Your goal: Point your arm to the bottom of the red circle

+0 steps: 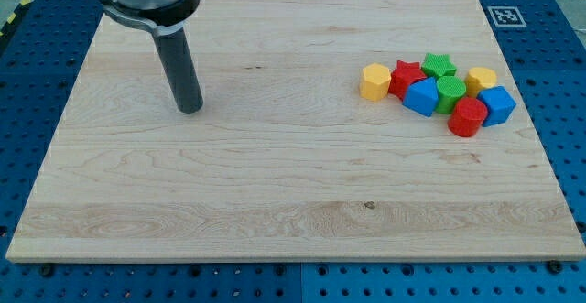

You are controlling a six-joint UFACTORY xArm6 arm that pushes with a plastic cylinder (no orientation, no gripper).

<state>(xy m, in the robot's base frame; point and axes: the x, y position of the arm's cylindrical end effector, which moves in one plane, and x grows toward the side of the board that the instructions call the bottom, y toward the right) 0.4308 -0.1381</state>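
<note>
The red circle block (pixel 467 117) lies at the view's right, at the lower edge of a tight cluster of blocks. My tip (pixel 189 109) rests on the wooden board (pixel 275 184) at the view's upper left, far to the left of the red circle and touching no block. The rod rises from the tip toward the top of the view.
The cluster holds a yellow block (pixel 374 81), a red star (pixel 405 77), a green star (pixel 439 65), a green circle (pixel 450 91), a blue block (pixel 422 95), a second yellow block (pixel 481 79) and a second blue block (pixel 497 104). Blue pegboard surrounds the board.
</note>
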